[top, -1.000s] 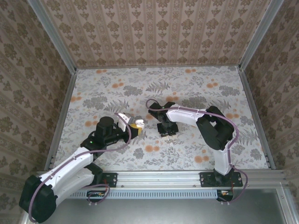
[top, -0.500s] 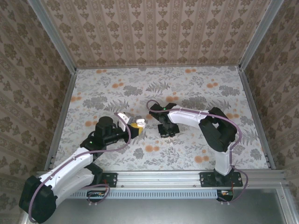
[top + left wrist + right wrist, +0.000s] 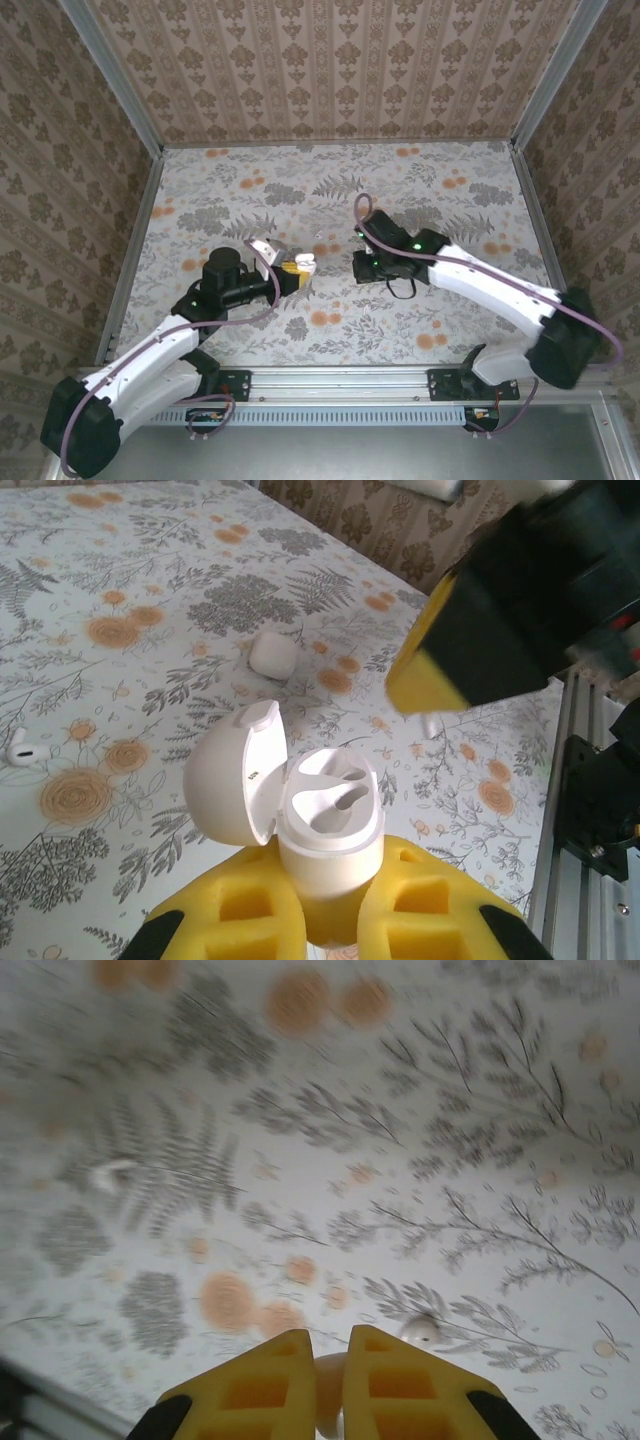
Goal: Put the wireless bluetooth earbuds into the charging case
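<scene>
The right gripper (image 3: pixel 328 1342) is seen with its yellow fingers (image 3: pixel 262 1385) nearly closed and a small white earbud (image 3: pixel 328 1392) pinched between them. A rounded white bit (image 3: pixel 420 1332) sits just right of them — same piece or not, can't be told. A blurred white speck (image 3: pixel 110 1174) lies well apart on the floral tablecloth (image 3: pixel 450 1110).

The right arm (image 3: pixel 490 285) has swung its elbow right, lifting its pincer (image 3: pixel 358 268) and gripped earbud (image 3: pixel 326 1390).

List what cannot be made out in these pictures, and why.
1. Right wrist view: the white bit in the right gripper is blurred and half hidden; earbud or not, unclear.
2. Left wrist view: the left gripper covers the base of the case.
3. Top view: the loose earbud seen by the left wrist is too small to find.
</scene>
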You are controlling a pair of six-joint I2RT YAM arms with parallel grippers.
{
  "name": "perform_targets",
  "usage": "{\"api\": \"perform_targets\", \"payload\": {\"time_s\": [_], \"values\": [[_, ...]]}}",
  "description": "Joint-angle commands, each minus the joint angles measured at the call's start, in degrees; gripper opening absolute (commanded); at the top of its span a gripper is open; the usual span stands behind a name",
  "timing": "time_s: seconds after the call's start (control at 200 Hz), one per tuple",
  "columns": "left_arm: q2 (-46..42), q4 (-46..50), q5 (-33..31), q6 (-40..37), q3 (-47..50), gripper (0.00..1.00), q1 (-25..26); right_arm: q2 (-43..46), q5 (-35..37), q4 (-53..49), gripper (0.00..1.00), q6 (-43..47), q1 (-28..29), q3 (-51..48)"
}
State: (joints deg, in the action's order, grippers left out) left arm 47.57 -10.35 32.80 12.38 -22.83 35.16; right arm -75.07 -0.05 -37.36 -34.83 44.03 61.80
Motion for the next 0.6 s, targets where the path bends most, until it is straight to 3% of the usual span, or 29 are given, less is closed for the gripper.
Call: {"api": "perform_targets", "payload": {"time_s": [0.0, 0.11, 0.24, 0.44, 0.595], "values": [[0.9, -5.0, 3.4, 0.3, -2.6, 0.00, -0.2, 8.8, -2.5, 10.6, 0.08, 1.9, 0.3, -2.5], [2.1, -6.6, 6.3, 0.6, -4.0, 0.00, 0.1, 14.0, -5.1, 18.1, 0.08, 2.2, 0.4, -3.8], [3.5, -10.3, 9.3, 1.8, -4.9, 0.00, 0.6, 14.8, -13.2, 23.7, 0.10, 4.6, 1.0, -2.5], [4.4, -15.1, 13.0, 3.9, -6.2, 0.00, 1.8, 12.4, -23.4, 24.8, 0.09, 9.0, 1.6, 1.9], [4.2, -15.1, 14.2, 4.4, -7.2, 0.00, 3.1, 11.4, -25.1, 23.7, 0.09, 11.6, 1.8, 3.5]]}}
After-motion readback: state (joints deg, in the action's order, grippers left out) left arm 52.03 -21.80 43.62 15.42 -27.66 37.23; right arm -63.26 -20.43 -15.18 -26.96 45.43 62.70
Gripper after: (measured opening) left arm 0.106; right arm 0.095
